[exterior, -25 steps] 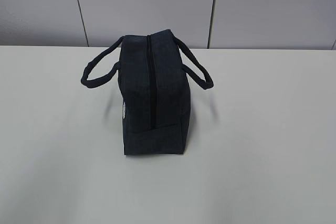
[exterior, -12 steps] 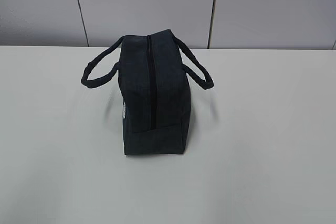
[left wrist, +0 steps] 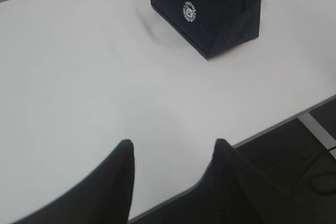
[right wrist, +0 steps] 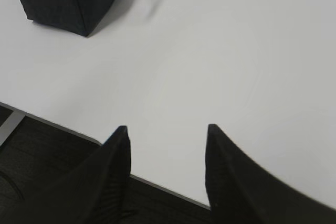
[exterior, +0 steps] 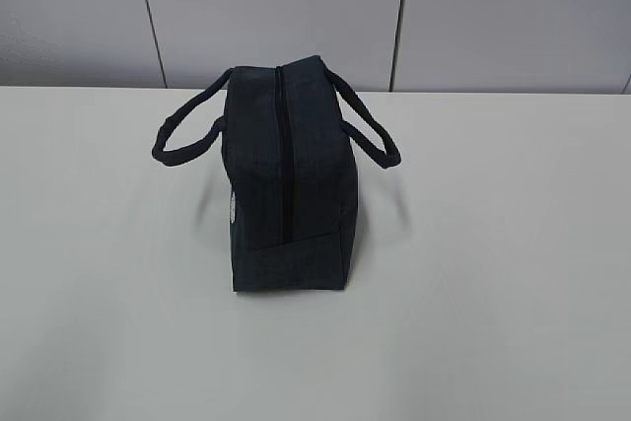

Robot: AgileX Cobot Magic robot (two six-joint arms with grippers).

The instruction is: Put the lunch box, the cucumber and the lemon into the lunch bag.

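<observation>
Lunch bag [exterior: 286, 179] stands upright mid-table [exterior: 513, 273] in the exterior view, zipper [exterior: 284, 155] closed along its top, handles [exterior: 182, 140] drooping either side. From the left wrist, the left gripper [left wrist: 173, 148] hangs above the table's near edge, jaws apart and empty, the bag's white logo [left wrist: 189, 11] beyond. From the right wrist, the right gripper [right wrist: 167, 132] hangs likewise parted, holding nothing, the bag's corner at upper left.
</observation>
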